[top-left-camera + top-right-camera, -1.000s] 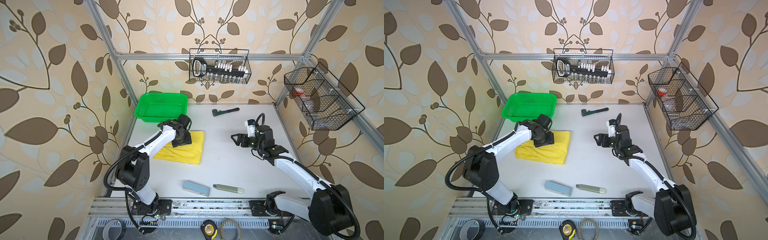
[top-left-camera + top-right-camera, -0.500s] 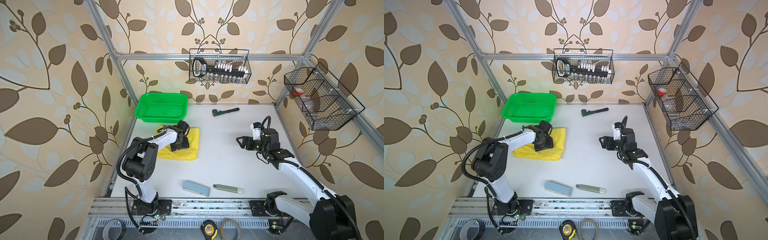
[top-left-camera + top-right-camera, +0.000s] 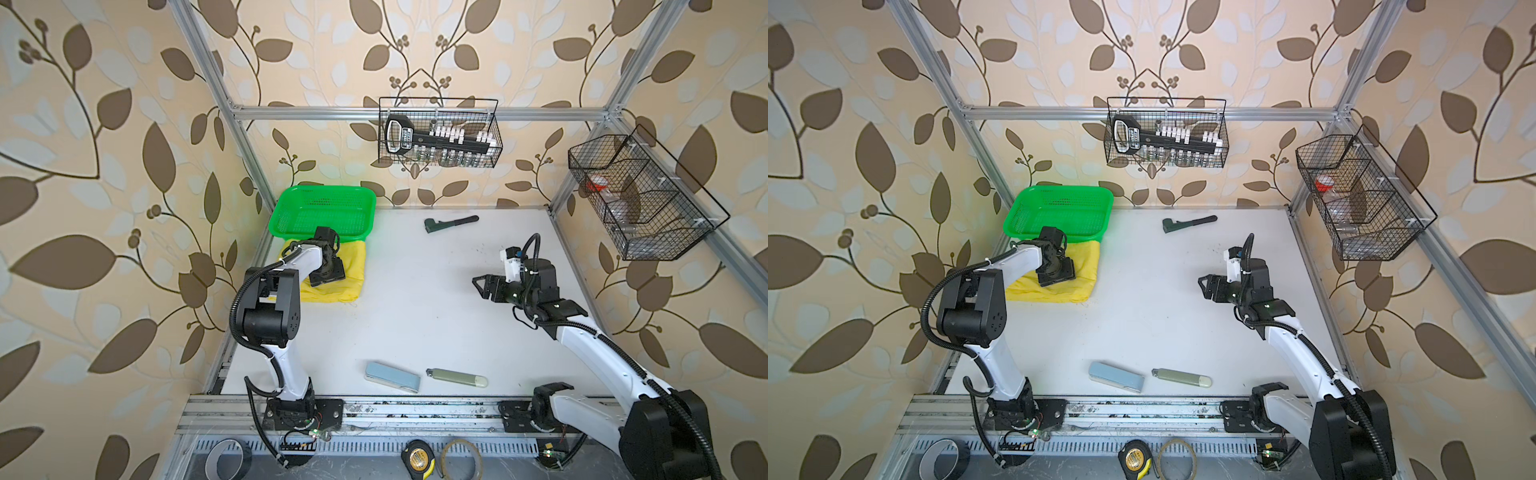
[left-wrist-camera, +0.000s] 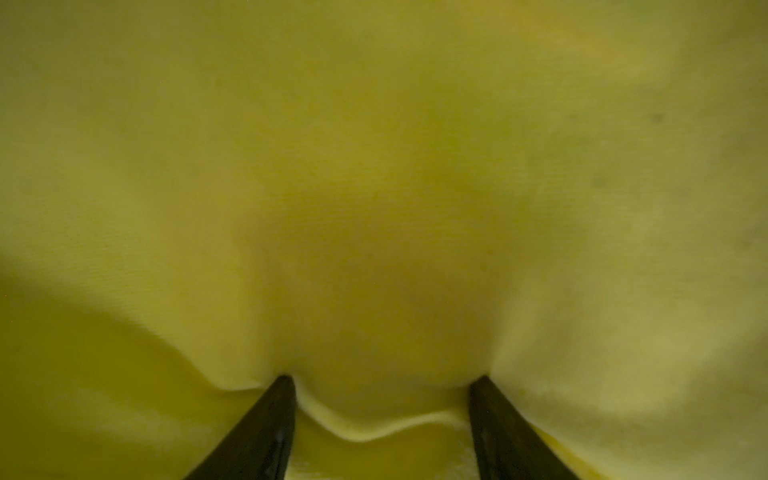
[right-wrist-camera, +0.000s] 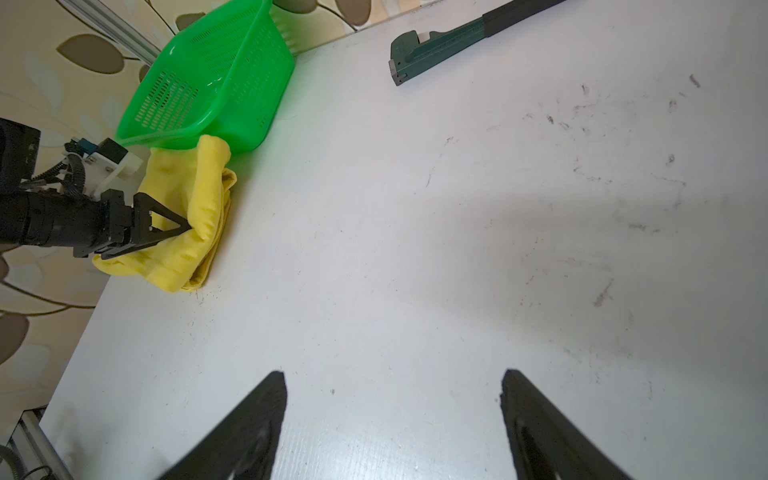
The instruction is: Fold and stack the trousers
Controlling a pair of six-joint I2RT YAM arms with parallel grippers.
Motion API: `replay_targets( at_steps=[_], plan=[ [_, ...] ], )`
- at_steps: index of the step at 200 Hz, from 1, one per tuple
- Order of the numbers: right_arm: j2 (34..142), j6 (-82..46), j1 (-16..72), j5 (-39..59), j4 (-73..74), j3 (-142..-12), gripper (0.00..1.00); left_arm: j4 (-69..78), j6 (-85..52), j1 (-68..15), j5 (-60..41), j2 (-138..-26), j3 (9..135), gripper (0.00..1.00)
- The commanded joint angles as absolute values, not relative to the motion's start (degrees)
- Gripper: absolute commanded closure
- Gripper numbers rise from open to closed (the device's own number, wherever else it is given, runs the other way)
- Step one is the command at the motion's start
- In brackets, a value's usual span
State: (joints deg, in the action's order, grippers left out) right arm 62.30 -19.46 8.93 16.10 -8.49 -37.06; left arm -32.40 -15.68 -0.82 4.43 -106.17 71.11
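The yellow trousers (image 3: 351,270) (image 3: 1087,266) lie folded into a small bundle at the left of the white table, their far edge against the green basket (image 3: 322,189) (image 3: 1059,189). My left gripper (image 3: 328,277) (image 3: 1057,277) (image 4: 380,380) stands open, tips pressed down into the cloth (image 4: 374,208) with a ridge of it between the fingers. The right wrist view shows the bundle (image 5: 203,195) beside the basket (image 5: 216,70). My right gripper (image 3: 482,286) (image 3: 1206,286) (image 5: 392,374) hangs open and empty over bare table at the right.
A dark green wrench (image 3: 451,223) lies at the back. A pale blue case (image 3: 392,377) and a grey-green cutter (image 3: 457,377) lie near the front edge. Wire baskets hang on the back wall (image 3: 440,137) and right wall (image 3: 640,195).
My left gripper has slid the folded trousers left and back until they touch the green basket. My right arm has drawn back a little to the right, still open.
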Motion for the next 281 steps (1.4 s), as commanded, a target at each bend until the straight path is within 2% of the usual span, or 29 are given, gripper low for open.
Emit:
replay_targets(
  at_steps=[1, 64, 85, 91, 99, 108, 115, 143, 168, 185, 201, 217, 235, 243, 261, 272, 281],
  plan=[
    [61.83, -19.24, 8.79, 16.69, -8.73, -36.0, 0.18, -36.55, -13.05, 1.37, 7.48, -109.02, 72.92, 0.32],
    [62.53, -19.17, 8.06, 16.24, -6.1, -36.21, 0.18, -39.34, -8.03, 1.54, 2.12, -100.02, 73.33, 0.29],
    [63.16, -18.41, 6.84, 16.09, -4.27, -36.35, 0.17, -39.04, -5.55, 1.44, -0.78, -93.15, 70.72, 0.24],
    [63.27, -18.07, 6.53, 15.28, -3.78, -36.38, 0.06, -37.88, -4.65, 1.41, -1.5, -90.83, 69.24, 0.22],
    [63.34, -17.21, 5.96, 13.92, -3.04, -36.26, 0.04, -35.63, -3.1, 1.4, -2.89, -87.52, 66.85, 0.18],
    [63.25, -15.91, 5.16, 12.27, -1.65, -35.7, 0.04, -32.44, -1.61, 1.36, -3.37, -83.73, 63.57, 0.11],
    [63.28, -14.96, 4.64, 10.73, -0.32, -35.07, 0.03, -29.48, -0.36, 1.39, -3.82, -80.45, 60.9, 0.01],
    [63.64, -11.99, 4.13, 0.7, 5.09, -32.01, 0.0, -16.99, 2.81, 1.41, -2.88, -73.45, 50.21, 0.01],
    [63.52, -9.91, 4.04, -10.09, 13.91, -26.06, 0.0, -1.29, 0.98, 1.36, 0.85, -72.08, 40.59, 0.01],
    [64.76, -7.04, 4.02, -17.21, 25.08, -20.34, 0.0, 8.77, -0.48, 1.37, 4.2, -72.07, 35.5, 0.01],
    [67.75, -1.88, 3.97, -16.82, 37.8, -15.66, 0.0, 17.56, -0.97, 1.47, 6.21, -73.63, 31.93, 0.01],
    [71.25, -0.87, 3.82, -15.39, 44.53, -15.76, 0.0, 21.92, -2.03, 1.46, 6.63, -76.57, 32.0, 0.01],
    [76.51, 0.34, 3.64, -10.35, 51.07, -15.3, 0.0, 18.34, -1.1, 1.44, 4.31, -79.41, 35.94, 0.01],
    [74.93, -0.68, 2.5, -9.66, 47.9, -15.38, 0.0, 22.27, -1.35, 1.49, 3.77, -78.92, 34.35, 0.01],
    [78.45, -0.26, 2.24, -7.71, 66.98, -7.43, 0.0, 27.6, -2.69, 1.49, 4.08, -79.36, 32.89, 0.01],
    [76.4, -0.12, 3.48, -11.03, 58.59, -9.51, 0.0, 23.63, -2.38, 1.43, 2.72, -80.28, 35.19, 0.01],
    [78.03, -0.86, 1.98, -8.04, 61.86, -9.6, 0.0, 23.43, -2.55, 1.48, 2.89, -80.28, 35.19, 0.01]
  ],
)
